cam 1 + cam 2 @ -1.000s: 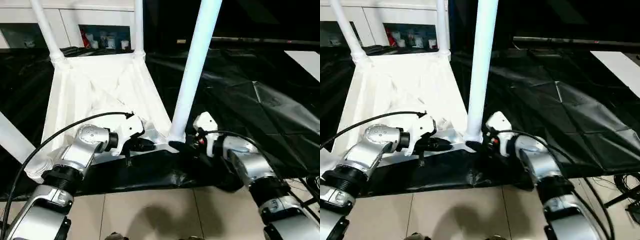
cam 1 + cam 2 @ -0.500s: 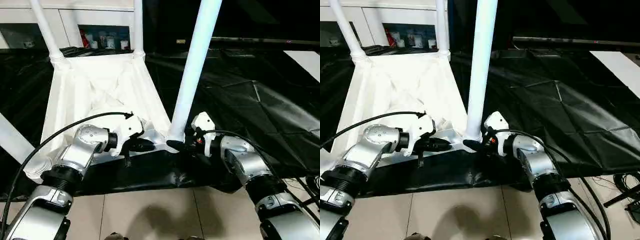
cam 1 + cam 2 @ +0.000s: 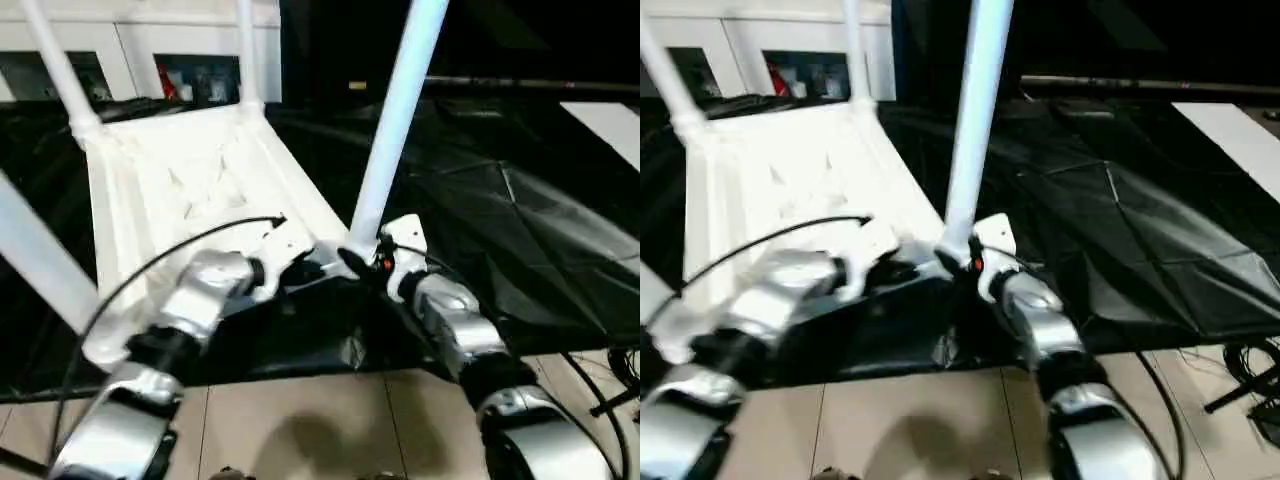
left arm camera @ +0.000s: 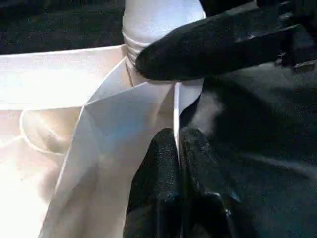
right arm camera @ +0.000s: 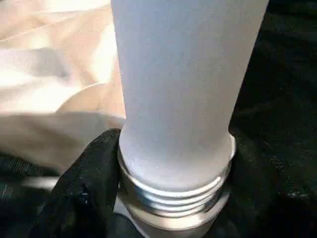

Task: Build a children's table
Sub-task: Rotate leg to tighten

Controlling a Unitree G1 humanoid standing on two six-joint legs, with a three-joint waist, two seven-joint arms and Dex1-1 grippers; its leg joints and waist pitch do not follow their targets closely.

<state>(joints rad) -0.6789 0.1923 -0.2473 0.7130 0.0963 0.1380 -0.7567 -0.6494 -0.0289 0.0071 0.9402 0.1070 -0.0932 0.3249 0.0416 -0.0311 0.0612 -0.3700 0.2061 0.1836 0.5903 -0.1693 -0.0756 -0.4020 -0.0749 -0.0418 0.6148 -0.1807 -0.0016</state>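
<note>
The children's table lies upside down on a black sheet, its white ribbed tabletop (image 3: 190, 180) facing up. Legs stand in the corner sockets: two at the far corners (image 3: 60, 70) (image 3: 247, 50) and one at the near left (image 3: 40, 260). The near-right leg (image 3: 395, 120) rises from its socket, and my right gripper (image 3: 360, 262) is shut around its threaded base (image 5: 173, 198), one black finger (image 5: 84, 188) on each side. My left gripper (image 3: 310, 268) is shut on the tabletop's thin near rim (image 4: 176, 109) just beside that socket. The right gripper's finger (image 4: 198, 54) shows against the leg base in the left wrist view.
A white cabinet with glass doors (image 3: 130, 70) stands behind the table. The black sheet (image 3: 520, 220) spreads to the right, with a white panel (image 3: 610, 120) at its far right. Tiled floor (image 3: 300, 420) lies in front, with cables (image 3: 620, 370) at the right edge.
My right gripper has moved in from beside the near-right leg and closed around its base. The left gripper keeps its hold on the rim. The table has shifted and turned.
</note>
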